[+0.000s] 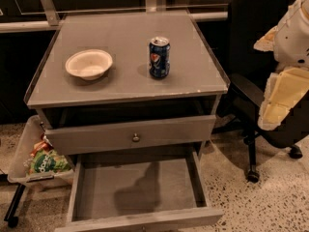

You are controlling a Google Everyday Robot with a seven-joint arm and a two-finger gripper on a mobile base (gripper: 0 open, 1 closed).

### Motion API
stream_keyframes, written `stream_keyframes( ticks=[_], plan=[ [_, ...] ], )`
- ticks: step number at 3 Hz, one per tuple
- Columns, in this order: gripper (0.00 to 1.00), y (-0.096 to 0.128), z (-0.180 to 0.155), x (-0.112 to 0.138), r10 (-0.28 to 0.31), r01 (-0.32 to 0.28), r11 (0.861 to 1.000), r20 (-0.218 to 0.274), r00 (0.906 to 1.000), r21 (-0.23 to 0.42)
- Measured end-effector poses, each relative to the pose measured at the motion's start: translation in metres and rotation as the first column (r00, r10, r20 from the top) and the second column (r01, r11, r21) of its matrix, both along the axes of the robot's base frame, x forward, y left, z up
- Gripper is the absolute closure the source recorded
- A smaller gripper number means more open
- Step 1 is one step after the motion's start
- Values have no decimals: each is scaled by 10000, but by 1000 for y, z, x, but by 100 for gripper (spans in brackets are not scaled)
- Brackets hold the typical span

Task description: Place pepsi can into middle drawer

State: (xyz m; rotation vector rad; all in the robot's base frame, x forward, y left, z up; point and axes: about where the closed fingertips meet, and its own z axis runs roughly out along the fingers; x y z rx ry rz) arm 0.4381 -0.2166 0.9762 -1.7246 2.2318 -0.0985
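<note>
Approach is beginning: the gripper [282, 93], apparently hanging at right, state I cannot tell, is needing to reach left for the pepsi can [159, 57], then lower it into the near, open middle drawer [135, 187].

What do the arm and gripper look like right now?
Only the right edge shows them, in front of the black chair: the arm is a rounded white shell with small dark spots; the gripper below it is blocky pale-yellow panels with cream edges. No cables or lettering visible.
</note>
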Motion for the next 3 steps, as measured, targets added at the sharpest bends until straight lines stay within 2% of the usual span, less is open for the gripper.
stream_keyframes(
  ticks=[2,3],
  plan=[
    [0,-1,1,4,-119,117,9998,123,9999,162],
    [0,-3,-6,35,-698,646,9884,329,9970,1376]
  ],
)
